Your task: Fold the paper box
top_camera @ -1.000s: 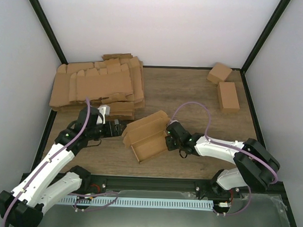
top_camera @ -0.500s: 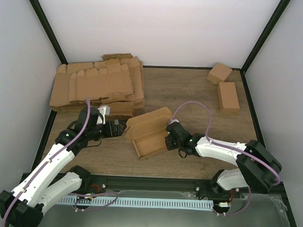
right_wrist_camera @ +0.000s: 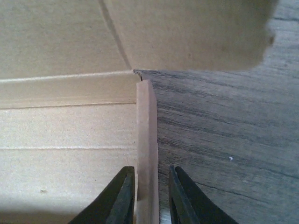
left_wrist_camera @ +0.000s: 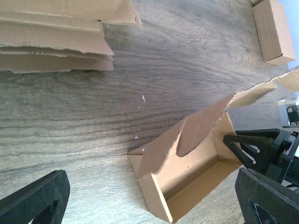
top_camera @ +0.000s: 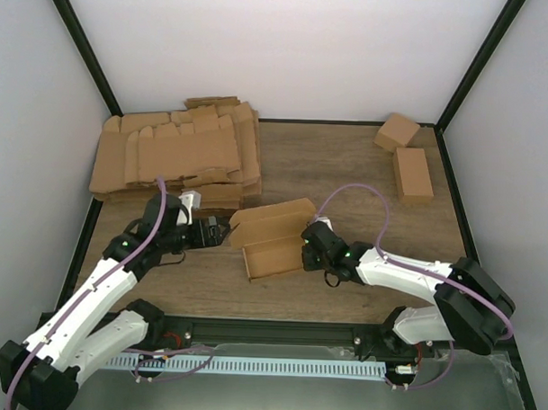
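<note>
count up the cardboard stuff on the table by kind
paper box, half folded, lid flap still up: 1
closed small boxes: 2
pile of flat blanks: 1
total: 4

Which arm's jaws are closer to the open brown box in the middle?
Right. The right arm has its jaws either side of the paper box's end wall; the left arm holds its jaws wide open just off the opposite end.
</note>
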Controlling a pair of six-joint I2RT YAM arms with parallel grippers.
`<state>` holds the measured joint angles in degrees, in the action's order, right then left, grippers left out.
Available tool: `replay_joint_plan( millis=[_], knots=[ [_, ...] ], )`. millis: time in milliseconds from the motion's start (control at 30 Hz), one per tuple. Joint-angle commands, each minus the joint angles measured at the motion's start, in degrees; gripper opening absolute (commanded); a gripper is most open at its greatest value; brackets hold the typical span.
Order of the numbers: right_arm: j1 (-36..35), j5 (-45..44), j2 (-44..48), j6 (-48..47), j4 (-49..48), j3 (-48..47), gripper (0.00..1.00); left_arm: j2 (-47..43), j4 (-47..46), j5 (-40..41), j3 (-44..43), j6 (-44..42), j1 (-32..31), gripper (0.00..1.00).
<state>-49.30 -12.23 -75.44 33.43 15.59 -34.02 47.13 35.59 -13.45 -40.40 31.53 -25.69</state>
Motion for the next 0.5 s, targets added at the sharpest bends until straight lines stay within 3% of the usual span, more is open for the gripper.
replay_joint_plan(
  millis=[0, 200, 467],
  knots=[
    [-0.4, -1.6, 0.3, 2.7, 1.0, -0.7, 0.25, 0.6, -3.2, -1.4, 1.8, 0.6, 0.2, 1.0],
    [-0.5, -1.0, 2.9, -0.1, -0.2, -0.2, 0.38, 0.2, -4.8, -1.9, 3.4, 0.5, 0.1, 1.0],
    [0.4, 2.4, 10.1, -6.7, -1.2, 0.6, 0.41, 0.0, -7.1, -3.4, 5.1, 1.8, 0.0, 1.0]
  ],
)
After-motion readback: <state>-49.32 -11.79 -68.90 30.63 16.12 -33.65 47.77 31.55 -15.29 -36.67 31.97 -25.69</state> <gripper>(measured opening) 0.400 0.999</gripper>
